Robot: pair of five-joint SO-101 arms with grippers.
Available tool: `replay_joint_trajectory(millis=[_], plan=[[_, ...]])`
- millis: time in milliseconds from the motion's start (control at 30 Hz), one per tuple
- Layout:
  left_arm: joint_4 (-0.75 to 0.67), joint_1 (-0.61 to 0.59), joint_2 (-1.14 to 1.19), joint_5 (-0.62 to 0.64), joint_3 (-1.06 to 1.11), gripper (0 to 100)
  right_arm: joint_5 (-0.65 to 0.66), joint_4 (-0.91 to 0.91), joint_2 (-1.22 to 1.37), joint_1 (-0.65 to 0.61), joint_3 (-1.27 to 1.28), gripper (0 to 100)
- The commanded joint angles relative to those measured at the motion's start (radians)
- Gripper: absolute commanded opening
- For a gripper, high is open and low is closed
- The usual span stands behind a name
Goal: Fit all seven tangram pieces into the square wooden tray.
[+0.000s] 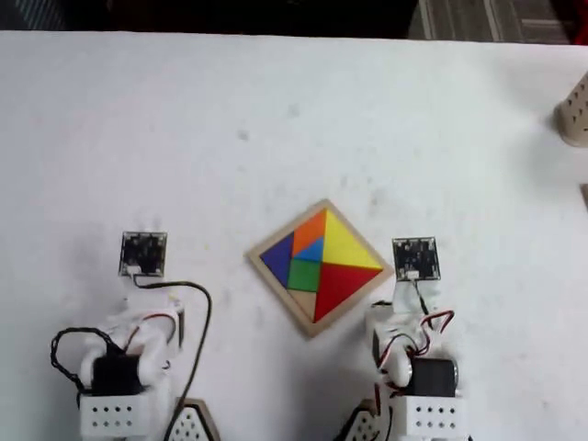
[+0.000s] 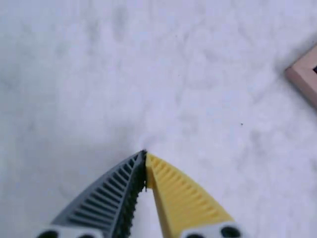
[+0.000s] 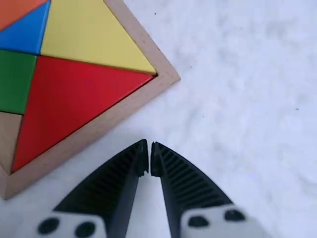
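Observation:
The square wooden tray (image 1: 276, 283) lies turned like a diamond in the middle of the white table, between the two arms. Inside it sit the yellow triangle (image 1: 347, 246), red triangle (image 1: 338, 285), orange piece (image 1: 310, 229), light blue triangle (image 1: 311, 250), dark blue piece (image 1: 277, 258), green square (image 1: 303, 274) and a tan piece (image 1: 303, 299). My left gripper (image 2: 144, 154) is shut over bare table, with a tray corner (image 2: 303, 79) off to one side. My right gripper (image 3: 149, 145) is shut just outside the tray rim (image 3: 94, 130), beside the red triangle (image 3: 74, 104) and yellow triangle (image 3: 89, 34).
A perforated beige object (image 1: 574, 112) stands at the table's right edge. The dark far edge of the table runs along the top of the high view. Both arm bases (image 1: 115, 395) (image 1: 418, 386) sit at the near edge with loose cables.

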Motion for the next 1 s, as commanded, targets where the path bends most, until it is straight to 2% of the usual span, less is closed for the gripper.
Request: replay_joint_trajectory(millis=[0, 967], plan=[[0.006, -0.005, -0.010, -0.008, -0.002, 2, -0.003, 0.004, 0.004, -0.004, 0.009, 1.9], [0.006, -0.005, -0.010, -0.008, -0.002, 2, -0.003, 0.012, -0.022, -0.004, 0.009, 1.9]])
